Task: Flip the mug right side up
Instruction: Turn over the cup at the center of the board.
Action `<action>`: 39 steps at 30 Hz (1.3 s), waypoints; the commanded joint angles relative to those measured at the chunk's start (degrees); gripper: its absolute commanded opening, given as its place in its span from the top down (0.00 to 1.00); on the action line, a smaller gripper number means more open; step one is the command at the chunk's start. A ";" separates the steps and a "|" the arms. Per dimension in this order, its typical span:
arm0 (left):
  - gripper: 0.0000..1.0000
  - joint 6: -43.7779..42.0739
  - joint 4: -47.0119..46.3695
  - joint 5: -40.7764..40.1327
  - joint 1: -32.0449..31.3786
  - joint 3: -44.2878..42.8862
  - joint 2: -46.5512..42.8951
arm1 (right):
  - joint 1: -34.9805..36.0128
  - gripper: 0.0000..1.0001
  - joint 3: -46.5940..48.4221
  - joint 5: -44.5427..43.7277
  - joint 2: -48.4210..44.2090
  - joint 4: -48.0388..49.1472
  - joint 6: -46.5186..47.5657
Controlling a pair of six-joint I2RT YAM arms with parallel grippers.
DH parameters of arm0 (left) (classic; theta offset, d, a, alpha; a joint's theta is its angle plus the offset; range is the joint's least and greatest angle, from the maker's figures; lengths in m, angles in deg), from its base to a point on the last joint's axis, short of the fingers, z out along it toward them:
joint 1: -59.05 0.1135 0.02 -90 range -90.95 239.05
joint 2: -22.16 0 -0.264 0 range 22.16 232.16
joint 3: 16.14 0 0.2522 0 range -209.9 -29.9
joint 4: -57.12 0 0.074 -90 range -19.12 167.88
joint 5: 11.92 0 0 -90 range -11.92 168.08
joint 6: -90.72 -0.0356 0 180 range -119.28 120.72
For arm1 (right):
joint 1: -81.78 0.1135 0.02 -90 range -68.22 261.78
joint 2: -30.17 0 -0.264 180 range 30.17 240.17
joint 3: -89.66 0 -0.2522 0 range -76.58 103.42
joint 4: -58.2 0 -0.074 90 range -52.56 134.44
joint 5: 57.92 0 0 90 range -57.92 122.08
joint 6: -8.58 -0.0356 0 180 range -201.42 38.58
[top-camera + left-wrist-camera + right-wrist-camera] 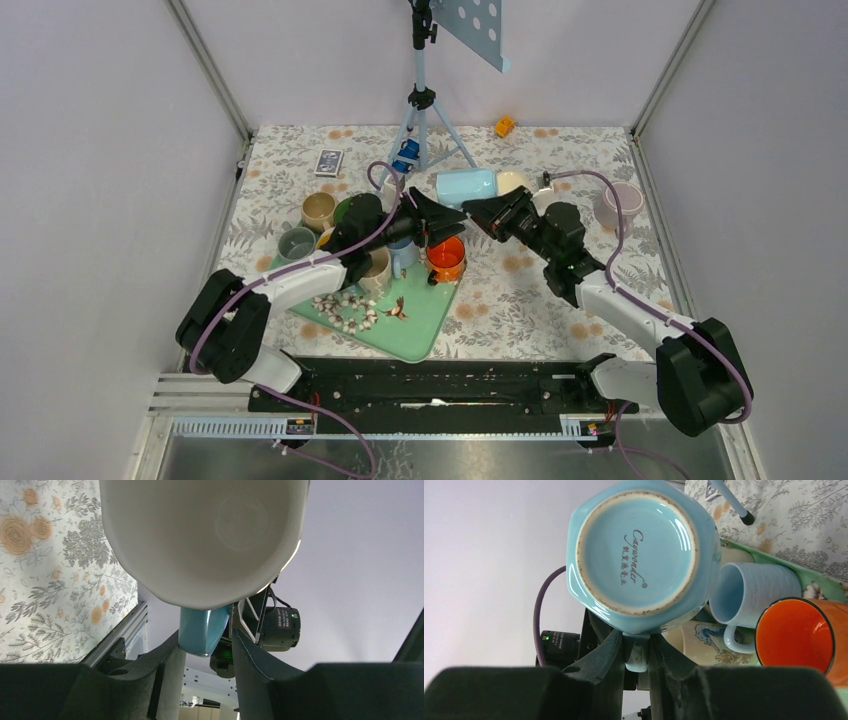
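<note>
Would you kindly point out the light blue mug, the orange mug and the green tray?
light blue mug [638,555]: right wrist view, its base.
orange mug [446,260]: top view, its inside.
green tray [420,332]: top view, bare near corner.

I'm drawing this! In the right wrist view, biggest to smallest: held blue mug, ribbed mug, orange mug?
Largest: held blue mug, though it's nearest the camera.
Then: orange mug and ribbed mug look alike, so I won't rank them.
</note>
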 commanded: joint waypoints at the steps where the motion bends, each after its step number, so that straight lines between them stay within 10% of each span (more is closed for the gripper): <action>1: 0.59 1.87 -8.50 0.10 0.29 0.16 -0.94 | 0.99 1.00 3.11 0.16 -0.01 11.53 -2.74; 23: 0.67 2.32 -12.94 0.14 2.37 0.45 -1.55 | 2.01 1.00 -0.25 3.46 3.67 21.85 -12.96; 39: 1.00 -7.59 -1.37 0.41 2.53 -4.65 -5.45 | 1.99 0.94 -1.82 4.09 2.91 20.92 -12.28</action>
